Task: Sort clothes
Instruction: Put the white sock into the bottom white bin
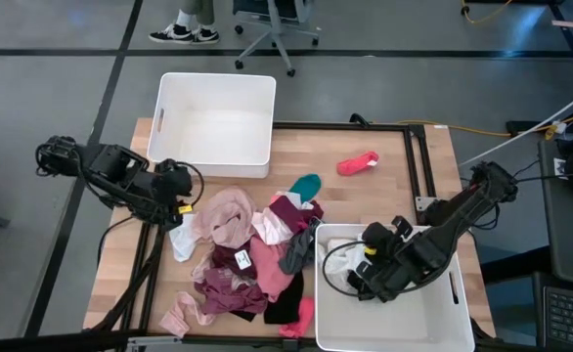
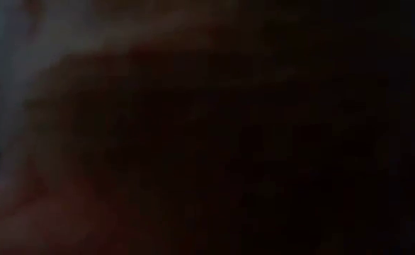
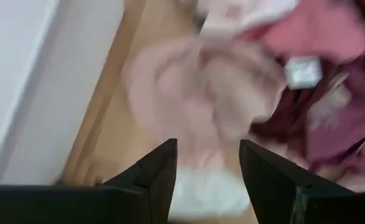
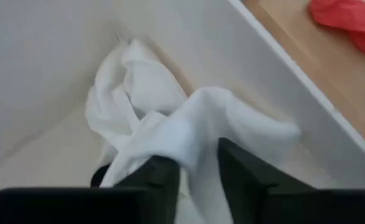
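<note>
My left gripper (image 1: 181, 194) hangs at the left edge of the heap of clothes (image 1: 242, 264), fingers apart and empty above a pale pink garment (image 3: 201, 93), probably lined up for the next pick. A small white tag (image 3: 304, 70) shows in the heap (too blurred to read). To the right, my right gripper (image 4: 198, 177) is above the near white bin (image 1: 394, 335), fingers slightly parted around a white garment (image 4: 170, 112), I judge releasing it there. A red sock (image 1: 357, 163) lies apart, farther back
</note>
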{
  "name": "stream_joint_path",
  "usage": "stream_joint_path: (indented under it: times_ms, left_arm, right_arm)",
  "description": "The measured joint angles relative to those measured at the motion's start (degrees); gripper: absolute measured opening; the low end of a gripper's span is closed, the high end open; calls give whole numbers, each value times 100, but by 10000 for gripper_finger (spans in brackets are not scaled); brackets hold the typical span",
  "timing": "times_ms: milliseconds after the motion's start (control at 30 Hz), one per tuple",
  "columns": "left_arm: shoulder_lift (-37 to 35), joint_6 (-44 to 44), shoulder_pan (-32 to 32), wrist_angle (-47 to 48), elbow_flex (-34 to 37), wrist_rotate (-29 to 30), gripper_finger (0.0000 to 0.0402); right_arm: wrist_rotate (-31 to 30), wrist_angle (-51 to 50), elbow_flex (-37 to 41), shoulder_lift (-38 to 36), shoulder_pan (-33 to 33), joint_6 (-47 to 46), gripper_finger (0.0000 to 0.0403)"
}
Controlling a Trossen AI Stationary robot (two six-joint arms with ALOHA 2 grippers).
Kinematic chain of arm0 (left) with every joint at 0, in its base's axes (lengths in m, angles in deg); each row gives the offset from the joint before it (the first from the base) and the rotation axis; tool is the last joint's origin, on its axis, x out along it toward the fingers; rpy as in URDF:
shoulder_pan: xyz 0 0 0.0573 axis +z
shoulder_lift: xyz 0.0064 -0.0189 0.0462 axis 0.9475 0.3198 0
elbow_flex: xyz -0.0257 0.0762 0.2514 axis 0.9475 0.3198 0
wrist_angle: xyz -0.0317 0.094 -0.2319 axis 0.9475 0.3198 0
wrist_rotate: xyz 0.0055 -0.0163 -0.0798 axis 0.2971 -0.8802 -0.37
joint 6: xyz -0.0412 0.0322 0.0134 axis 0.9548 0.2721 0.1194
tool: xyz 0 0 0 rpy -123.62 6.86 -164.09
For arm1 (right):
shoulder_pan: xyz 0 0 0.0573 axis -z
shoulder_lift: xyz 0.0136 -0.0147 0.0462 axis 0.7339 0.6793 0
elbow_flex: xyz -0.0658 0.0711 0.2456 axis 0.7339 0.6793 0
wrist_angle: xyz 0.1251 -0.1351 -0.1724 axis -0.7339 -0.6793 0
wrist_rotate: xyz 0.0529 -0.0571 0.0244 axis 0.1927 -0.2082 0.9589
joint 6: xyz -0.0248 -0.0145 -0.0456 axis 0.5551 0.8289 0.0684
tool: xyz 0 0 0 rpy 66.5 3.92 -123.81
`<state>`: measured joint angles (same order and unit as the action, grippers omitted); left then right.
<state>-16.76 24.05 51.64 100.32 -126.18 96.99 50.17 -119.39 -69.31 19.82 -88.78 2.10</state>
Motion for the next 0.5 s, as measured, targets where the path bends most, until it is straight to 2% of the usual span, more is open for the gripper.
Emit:
stream_joint_path:
  times_ms: [100, 233, 367, 500]
  left_arm:
    - [133, 483, -7, 506, 115, -129, 164]
    - [119, 903, -7, 420, 779, -742, 164]
    - [159, 1267, -7, 349, 1617, -1132, 164]
    - [205, 1645, -7, -199, 2290, -1426, 164]
  right_arm:
    - [-55, -11, 0, -4, -1, 2, 179]
    - [-246, -43, 0, -4, -1, 70, 229]
    - [-441, -18, 0, -4, -1, 118, 257]
    - [-506, -11, 0, -4, -1, 140, 266]
